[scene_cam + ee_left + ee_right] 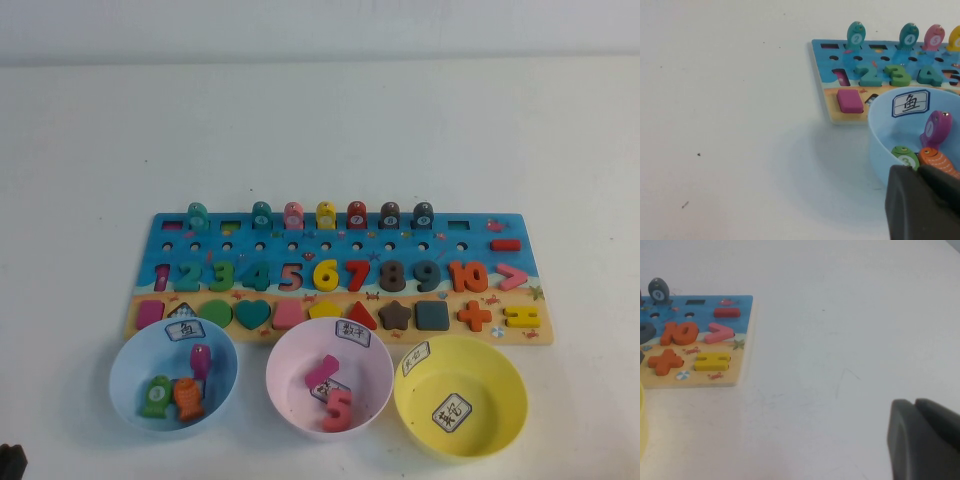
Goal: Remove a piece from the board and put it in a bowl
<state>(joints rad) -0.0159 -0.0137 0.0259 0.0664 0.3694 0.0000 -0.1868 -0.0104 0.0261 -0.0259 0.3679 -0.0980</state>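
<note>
The green fish piece point(157, 397) lies in the light blue bowl point(130, 385), beside an orange fish point(187, 397) and a purple fish point(201, 362). In the left wrist view the green fish point(905, 157) shows inside the bowl point(880, 145), just past my left gripper point(917, 170), which is shut and empty. In the high view only a dark bit of the left gripper point(10, 460) shows, at the front left corner. The board point(470, 247) lies behind the bowls. My right gripper point(915, 402) is shut and empty over bare table, right of the board point(742, 305).
A pink bowl point(290, 375) with a pink piece and a number 5 stands in the middle. A yellow bowl point(490, 390) stands at the right. Several fish, one of them teal point(198, 217), stand upright along the board's far edge.
</note>
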